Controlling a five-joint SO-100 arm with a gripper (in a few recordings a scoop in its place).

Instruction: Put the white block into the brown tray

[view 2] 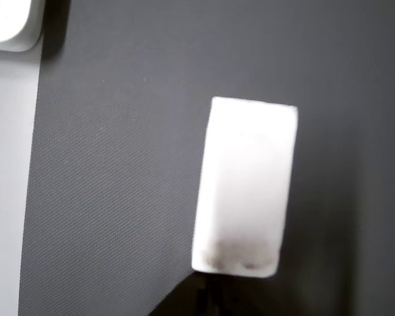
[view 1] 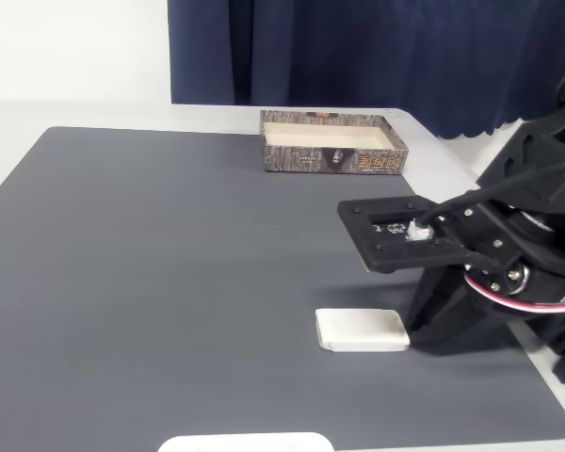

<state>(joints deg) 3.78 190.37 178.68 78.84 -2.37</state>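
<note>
The white block (view 1: 362, 330) lay flat on the dark grey mat (view 1: 169, 282) at lower centre-right of the fixed view, nothing between it and the brown tray (view 1: 331, 142) at upper centre. A white rounded plate (view 1: 246, 443) sat at the bottom edge. The gripper (view 1: 424, 315) stood just right of the block; whether its jaws were open could not be told. In the wrist view the block (view 2: 245, 184) filled the centre.
</note>
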